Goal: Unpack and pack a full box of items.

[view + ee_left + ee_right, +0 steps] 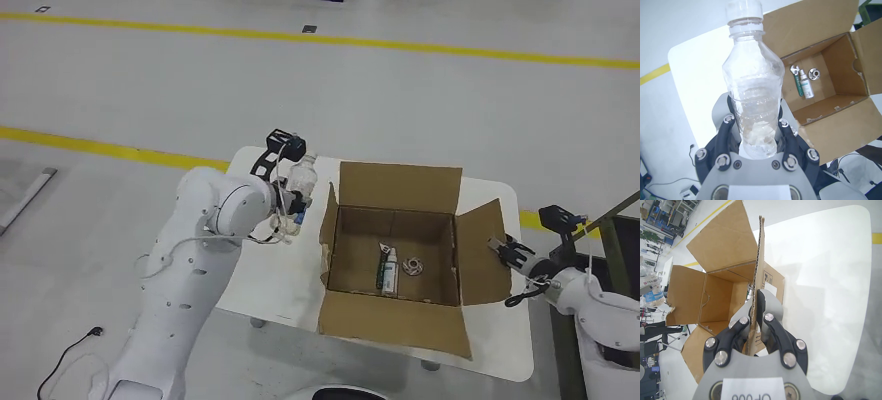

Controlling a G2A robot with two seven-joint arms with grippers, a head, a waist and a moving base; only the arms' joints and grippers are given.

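Left hand [755,107]: clamped on the lower body of a plastic bottle [753,75], one finger on either side; base of the bottle sits back against the palm.
Plastic bottle: clear, white cap on, whitish crumpled stuff visible at the base end. Held over the left part of the counter [275,285], just beside the left flap of the box [395,322] and outside it. Contact with the counter cannot be told.
Right hand [755,303]: closed on the box's right side flap [758,256], cardboard edge pinched between the two fingers; flap leans well outward.
Box: brown cardboard, open, all four flaps folded out or up; stands mid-counter, between the two hands.
Box contents: three things lie on the floor of the box, near its middle. Wrench [797,81] with a green handle and spray bottle [806,86] lie side by side, touching or nearly so, both flat. Metal flange [814,74] just beside the spray bottle's nozzle end, apart from it.
Counter: white, rounded corners; bare white surface to the right of the box.
Floor [120,80]: grey, with yellow lines.
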